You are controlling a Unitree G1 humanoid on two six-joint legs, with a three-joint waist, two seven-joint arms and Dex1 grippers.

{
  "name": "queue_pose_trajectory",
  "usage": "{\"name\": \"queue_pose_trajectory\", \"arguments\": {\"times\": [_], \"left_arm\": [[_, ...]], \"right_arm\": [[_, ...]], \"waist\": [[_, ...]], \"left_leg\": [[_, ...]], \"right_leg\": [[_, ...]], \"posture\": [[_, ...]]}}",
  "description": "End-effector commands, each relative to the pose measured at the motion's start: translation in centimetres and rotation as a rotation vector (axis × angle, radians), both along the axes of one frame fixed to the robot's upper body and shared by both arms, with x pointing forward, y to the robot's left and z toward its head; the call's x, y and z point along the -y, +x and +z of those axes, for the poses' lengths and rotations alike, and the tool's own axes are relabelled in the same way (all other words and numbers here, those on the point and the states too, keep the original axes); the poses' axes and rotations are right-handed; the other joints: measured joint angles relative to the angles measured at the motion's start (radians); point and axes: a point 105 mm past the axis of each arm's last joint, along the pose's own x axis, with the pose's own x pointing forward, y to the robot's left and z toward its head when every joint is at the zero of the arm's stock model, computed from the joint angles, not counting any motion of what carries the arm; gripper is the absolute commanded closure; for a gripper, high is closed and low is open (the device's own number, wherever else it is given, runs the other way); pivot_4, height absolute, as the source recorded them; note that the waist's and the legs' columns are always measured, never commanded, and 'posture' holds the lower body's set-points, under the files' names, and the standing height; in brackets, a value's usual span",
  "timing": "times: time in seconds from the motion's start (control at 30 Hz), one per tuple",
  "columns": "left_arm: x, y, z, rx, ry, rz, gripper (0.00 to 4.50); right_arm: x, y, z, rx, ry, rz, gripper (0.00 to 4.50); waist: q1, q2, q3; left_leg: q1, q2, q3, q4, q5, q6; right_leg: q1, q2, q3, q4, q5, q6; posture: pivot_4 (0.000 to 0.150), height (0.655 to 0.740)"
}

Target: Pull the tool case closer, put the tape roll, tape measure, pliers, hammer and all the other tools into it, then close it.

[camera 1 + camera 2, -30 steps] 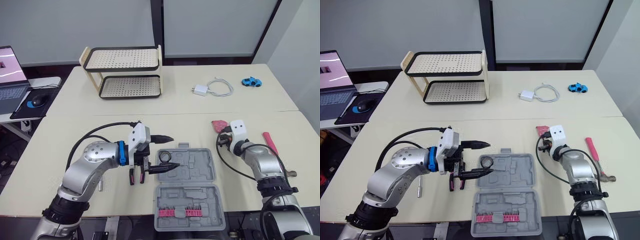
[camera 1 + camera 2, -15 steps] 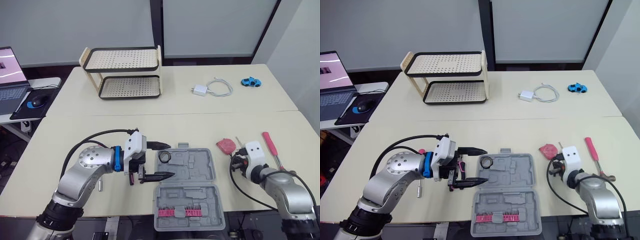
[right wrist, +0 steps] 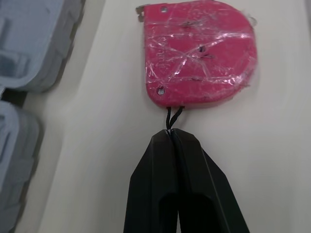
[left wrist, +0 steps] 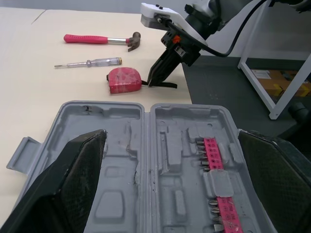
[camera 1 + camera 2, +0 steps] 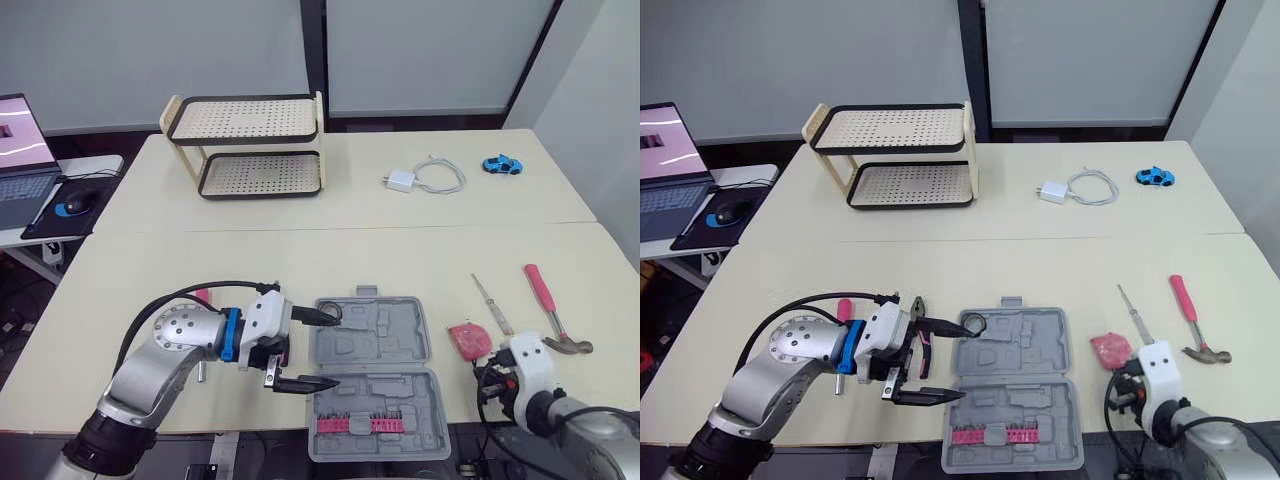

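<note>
One open tool case (image 5: 375, 345); left gripper (image 5: 338, 347) gapes wide at its left side, empty. Right gripper (image 3: 170, 136) pinches one tape measure (image 3: 199, 53) by its cord, just right of the case. One hammer (image 5: 548, 308) and one screwdriver (image 5: 492, 304) lie beyond.

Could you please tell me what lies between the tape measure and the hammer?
A screwdriver lies between the tape measure and the hammer, apart from both. The eye views and the left wrist view show this.

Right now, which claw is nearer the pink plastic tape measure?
Right. The right claw pinches the black strap of the pink plastic tape measure; the left claw hangs open across the grey plastic tool case.
</note>
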Motion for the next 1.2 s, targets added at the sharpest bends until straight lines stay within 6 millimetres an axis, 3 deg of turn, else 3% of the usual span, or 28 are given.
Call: {"name": "queue_pose_trajectory", "arguments": {"times": [0.03, 0.37, 0.6, 1.17, 1.2], "left_arm": [[0.4, -1.0, 0.5, 0.013, -0.001, -0.045, 0.0], [0.9, -1.6, 0.6, -0.01, -0.004, -0.061, 0.0], [1.1, -1.8, 0.6, -0.019, -0.004, -0.069, 0.0], [1.1, -1.4, 0.6, 0.0, 0.006, -0.053, 0.0], [1.1, -1.4, 0.6, 0.001, 0.006, -0.053, 0.0]], "right_arm": [[-0.4, -0.7, 0.8, 0.014, 0.006, 0.007, 4.47], [-0.9, -3.6, 0.3, -0.084, 0.033, 0.03, 4.47], [-1.1, -4.5, 0.3, -0.114, 0.048, 0.037, 4.47], [-1.7, -4.3, 0.6, -0.131, 0.094, 0.056, 4.47], [-1.6, -4.2, 0.8, -0.124, 0.092, 0.05, 4.28]], "waist": [[0.0, 0.0, 0.0], [0.0, 0.0, 0.0], [0.001, 0.0, 0.0], [0.002, 0.0, 0.0], [0.002, 0.0, 0.0]], "left_leg": [[0.0, 0.0, 0.0, 0.0, 0.0, 0.0], [0.0, 0.0, 0.0, 0.0, 0.0, 0.0], [0.0, 0.0, 0.0, 0.0, 0.0, 0.0], [0.0, 0.0, 0.0, 0.0, 0.0, 0.0], [0.0, 0.0, 0.0, 0.0, 0.0, 0.0]], "right_leg": [[0.0, 0.0, 0.0, 0.0, 0.0, 0.0], [0.001, 0.0, 0.0, 0.0, 0.0, 0.0], [0.001, 0.0, 0.0, 0.0, 0.0, 0.0], [0.001, 0.0, 0.0, 0.0, 0.0, 0.0], [0.001, 0.0, 0.0, 0.0, 0.0, 0.0]], "posture": [[0.15, 0.74], [0.15, 0.74], [0.15, 0.74], [0.15, 0.74], [0.15, 0.74]]}}
